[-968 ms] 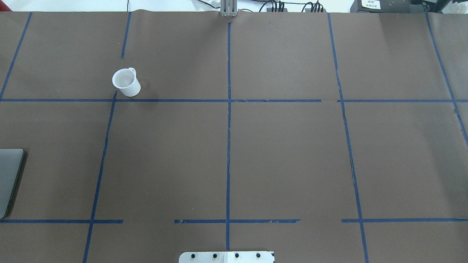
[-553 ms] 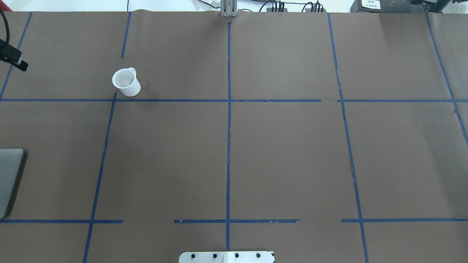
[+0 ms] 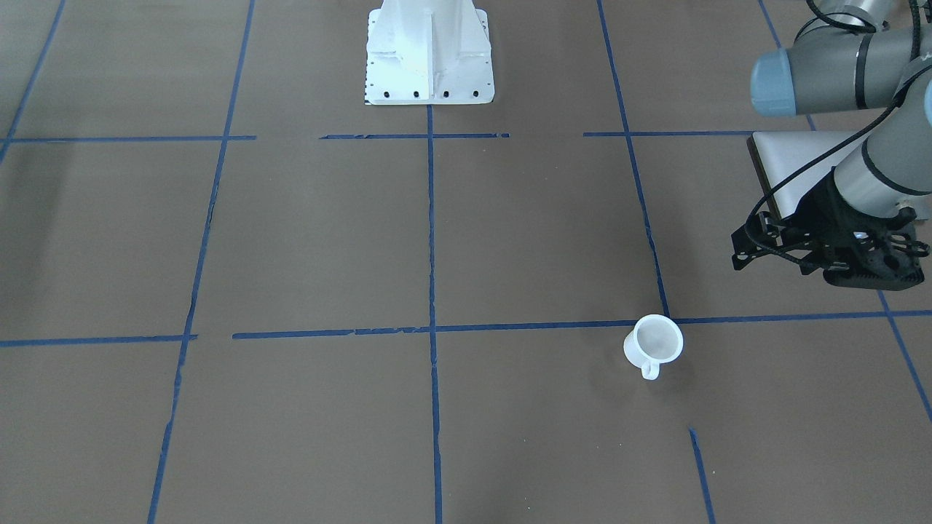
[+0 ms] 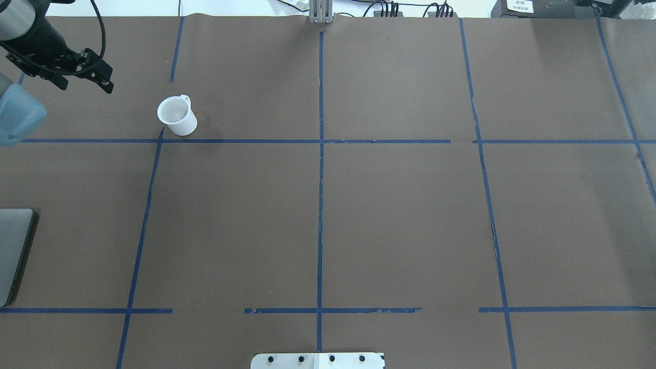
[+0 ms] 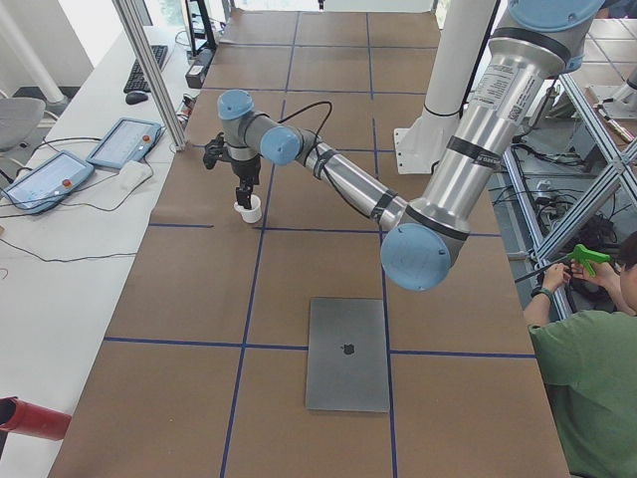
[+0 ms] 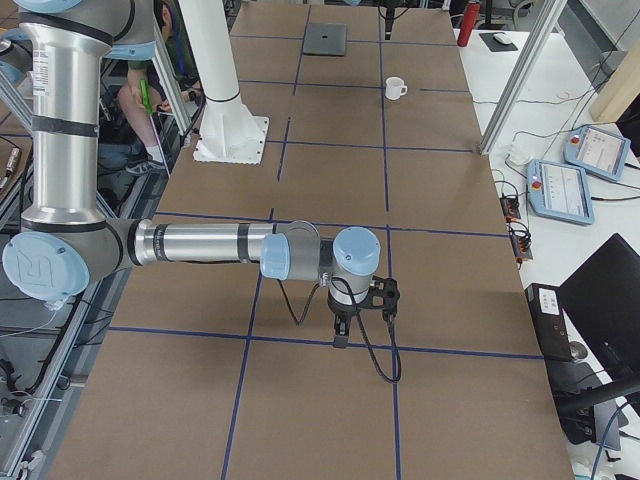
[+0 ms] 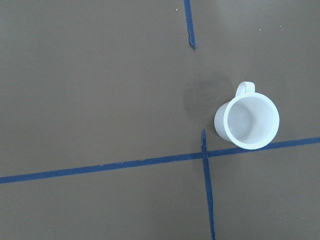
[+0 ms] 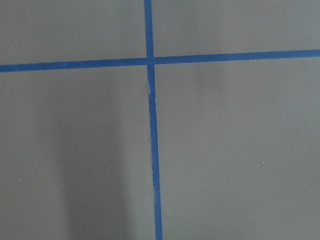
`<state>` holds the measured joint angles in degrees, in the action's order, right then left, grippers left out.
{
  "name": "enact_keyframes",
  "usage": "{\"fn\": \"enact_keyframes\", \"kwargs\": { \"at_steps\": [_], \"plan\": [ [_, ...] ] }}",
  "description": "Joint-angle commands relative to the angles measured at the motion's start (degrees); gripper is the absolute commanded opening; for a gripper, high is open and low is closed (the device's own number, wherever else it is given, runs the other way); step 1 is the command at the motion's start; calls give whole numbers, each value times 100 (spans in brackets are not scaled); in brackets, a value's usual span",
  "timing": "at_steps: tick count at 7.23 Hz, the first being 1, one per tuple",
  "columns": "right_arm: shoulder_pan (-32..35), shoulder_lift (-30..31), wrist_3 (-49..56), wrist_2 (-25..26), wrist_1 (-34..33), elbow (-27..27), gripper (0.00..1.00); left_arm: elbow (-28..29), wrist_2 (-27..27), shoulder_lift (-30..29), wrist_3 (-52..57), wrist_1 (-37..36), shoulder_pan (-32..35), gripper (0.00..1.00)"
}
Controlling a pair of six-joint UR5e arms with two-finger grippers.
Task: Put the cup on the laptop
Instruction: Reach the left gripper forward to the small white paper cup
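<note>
The laptop (image 5: 347, 354) was cut off by the overhead view's left side and half hidden behind the left arm (image 3: 870, 175) from the front. The left-end camera showed it whole: closed, flat by the table's (image 4: 410, 215) left end, long axis along the table's length. The left gripper (image 3: 863, 273) was a dark mass, and its fingers were open. The right gripper (image 6: 340, 335) was open too. The cup (image 4: 177, 115) stood upright near the far-left corner, well apart from the laptop, handle toward the far edge.

laptop (image 4: 14, 253) cut off by overhead left edge; front view, left arm (image 3: 870, 171) covers part
</note>
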<state>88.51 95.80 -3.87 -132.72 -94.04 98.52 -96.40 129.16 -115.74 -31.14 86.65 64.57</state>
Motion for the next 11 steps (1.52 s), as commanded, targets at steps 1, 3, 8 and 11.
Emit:
{"fn": "enact_keyframes", "kwargs": {
  "at_steps": [1,3,8,11],
  "plan": [
    [0,0,0,0,0,0,100,1117,-214,-753,-68,456,-215,100],
    [0,0,0,0,0,0,100,2647,-242,-1476,-120,1384,-251,100],
    [0,0,0,0,0,0,100,3654,-391,-1715,-560,2514,-857,100],
    [0,0,0,0,0,0,100,3821,-400,-1706,-718,2760,-981,86]
  ]
}}
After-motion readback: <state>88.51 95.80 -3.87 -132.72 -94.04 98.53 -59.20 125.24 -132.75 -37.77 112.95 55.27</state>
